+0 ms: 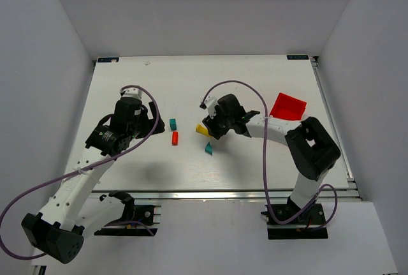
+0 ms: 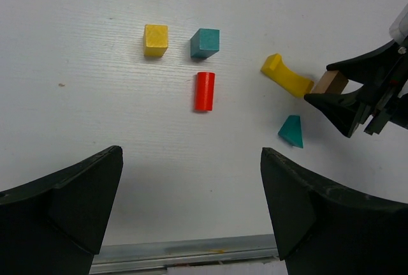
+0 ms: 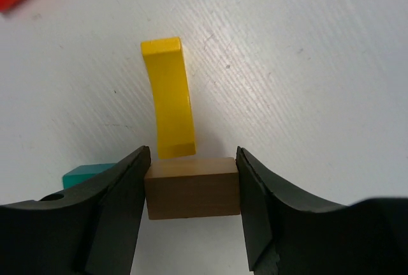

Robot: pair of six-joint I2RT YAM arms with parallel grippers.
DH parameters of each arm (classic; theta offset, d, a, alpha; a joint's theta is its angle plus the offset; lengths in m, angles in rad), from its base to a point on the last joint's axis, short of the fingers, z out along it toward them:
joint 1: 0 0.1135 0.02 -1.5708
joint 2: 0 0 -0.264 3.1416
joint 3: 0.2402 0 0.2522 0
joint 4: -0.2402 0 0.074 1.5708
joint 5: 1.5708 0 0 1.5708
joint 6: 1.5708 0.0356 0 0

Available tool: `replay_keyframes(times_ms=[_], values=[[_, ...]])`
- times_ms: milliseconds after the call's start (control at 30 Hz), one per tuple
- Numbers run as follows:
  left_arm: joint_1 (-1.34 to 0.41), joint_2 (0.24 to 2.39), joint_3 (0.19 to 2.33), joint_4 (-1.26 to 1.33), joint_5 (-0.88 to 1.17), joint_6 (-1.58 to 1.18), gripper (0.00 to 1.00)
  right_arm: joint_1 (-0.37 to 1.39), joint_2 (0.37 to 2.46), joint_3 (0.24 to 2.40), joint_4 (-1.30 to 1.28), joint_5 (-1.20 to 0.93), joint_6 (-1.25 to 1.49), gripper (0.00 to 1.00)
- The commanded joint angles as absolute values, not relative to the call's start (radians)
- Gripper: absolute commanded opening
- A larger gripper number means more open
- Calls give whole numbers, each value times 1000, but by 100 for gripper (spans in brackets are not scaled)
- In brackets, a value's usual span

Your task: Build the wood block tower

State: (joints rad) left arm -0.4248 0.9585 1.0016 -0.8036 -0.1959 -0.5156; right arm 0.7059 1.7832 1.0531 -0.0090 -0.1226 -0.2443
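The right gripper point(image 3: 192, 166) is clenched on the plain tan wooden block point(image 3: 191, 192), one finger against each side face, with the block low over the white table point(image 1: 255, 77). One end of the yellow wooden arch point(image 3: 171, 96) lies against this block. The teal wooden wedge point(image 2: 292, 131) lies near it. The red wooden cylinder point(image 2: 204, 90), teal wooden cube point(image 2: 205, 43) and yellow wooden cube point(image 2: 155, 39) lie in a group further left. The left gripper point(image 2: 191, 154) is released, jaws wide, grasping nothing. The red plastic bin point(image 1: 287, 106) sits behind the right arm. All visible blocks are outside it.
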Motion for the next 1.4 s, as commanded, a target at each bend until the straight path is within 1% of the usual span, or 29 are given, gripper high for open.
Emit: replay_keyframes(times_ms=[0,100,233,467,567,733,767,800,867,900,967,1000,1067,1367], values=[[-422,950,1040,-752,-129,-486,98,698,1665,1098,28,-106,-186,0],[-423,946,1042,-727,-97,-482,98,698,1592,1071,49,-121,-129,0],[-423,945,1054,-724,-83,-480,98,698,1537,1025,55,-144,-132,0],[-426,927,1057,-736,-80,-480,98,692,1618,940,-27,-5,-160,0],[-425,914,1048,-741,-89,-480,98,690,1657,904,-11,-5,-152,0],[-423,919,1046,-746,-104,-479,98,692,1698,913,-11,-15,-150,0],[-423,920,1043,-741,-104,-479,98,692,1697,916,-11,-12,-152,3],[-423,922,1042,-741,-104,-479,98,692,1703,919,-11,-11,-159,16],[-423,928,1034,-736,-104,-477,98,690,1706,936,-14,-27,-173,35],[-423,928,1034,-736,-106,-479,98,693,1707,943,-21,-35,-181,52],[-423,933,1029,-736,-107,-476,98,693,1706,956,-25,-66,-202,61],[-422,933,1028,-736,-112,-476,98,695,1704,962,-25,-74,-210,77],[-422,937,1026,-735,-114,-474,98,698,1706,980,-23,-93,-221,88],[-420,950,1029,-747,-141,-466,98,699,1796,1072,-23,-136,-250,89]])
